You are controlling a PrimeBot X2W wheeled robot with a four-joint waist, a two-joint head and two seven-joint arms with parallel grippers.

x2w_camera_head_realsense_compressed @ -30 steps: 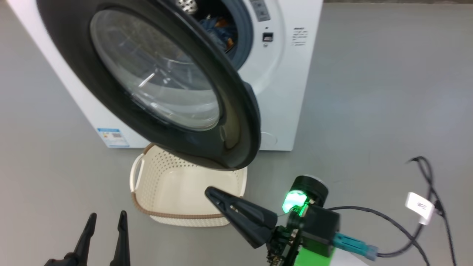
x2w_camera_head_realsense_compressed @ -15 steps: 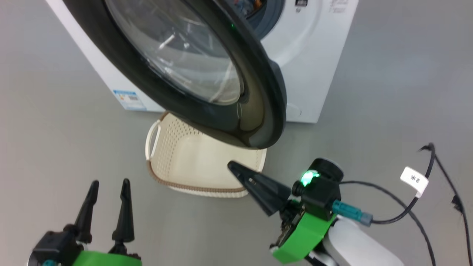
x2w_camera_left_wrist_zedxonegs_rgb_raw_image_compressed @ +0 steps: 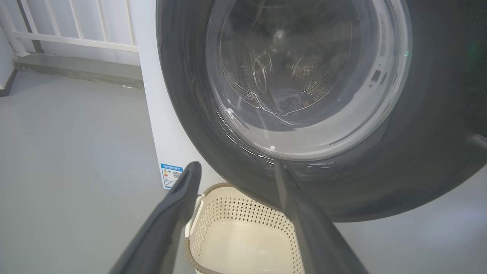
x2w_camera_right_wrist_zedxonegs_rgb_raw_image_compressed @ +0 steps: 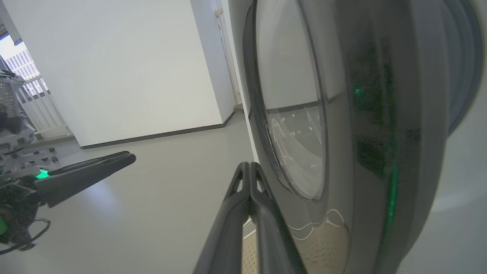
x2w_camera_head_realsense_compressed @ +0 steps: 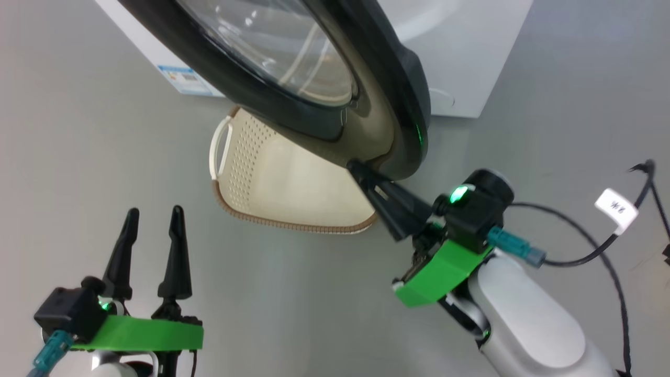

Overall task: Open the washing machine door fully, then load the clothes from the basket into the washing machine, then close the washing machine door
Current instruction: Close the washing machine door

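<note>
1. The washing machine door [x2w_camera_head_realsense_compressed: 293, 63] takes the head view from 11 to 1 o'clock. It is a large round ring of glossy black plastic with a bulging bowl of clear glass in its centre. It stands swung out from the washing machine [x2w_camera_head_realsense_compressed: 460, 57], a smooth white box behind it at 1 o'clock.
2. The basket [x2w_camera_head_realsense_compressed: 246, 157] sits on the floor near the centre of the head view, partly under the lower rim of the door. It is made of cream plastic in a rounded rectangular shape. Its walls are dotted with small holes, its rim is brown with a woven look, and a loop handle is on its 9 o'clock side. Its smooth bottom shows.
3. In the left wrist view, the steel drum [x2w_camera_left_wrist_zedxonegs_rgb_raw_image_compressed: 304, 68] with its holes shows through the glass. At its 6 o'clock lies a dim bluish heap, the clothes [x2w_camera_left_wrist_zedxonegs_rgb_raw_image_compressed: 287, 97]. The print is too blurred to tell.
4. The right claw [x2w_camera_head_realsense_compressed: 357, 168] reaches in from 4 o'clock. Its two long dark fingers are pressed together into one narrow wedge and grip nothing. The tip is at the lower rim of the door; I cannot tell if it touches.
5. The left claw [x2w_camera_head_realsense_compressed: 154, 212] is at 7 o'clock. Its tapered fingers are spread apart and empty, over the floor [x2w_camera_head_realsense_compressed: 104, 131], which is grey and smooth.
6. A thin black cable [x2w_camera_head_realsense_compressed: 591, 255] with a white tag [x2w_camera_head_realsense_compressed: 616, 209] curves at 3 o'clock. A blue label [x2w_camera_head_realsense_compressed: 183, 78] sits on the low corner of the machine at 11 o'clock.
</note>
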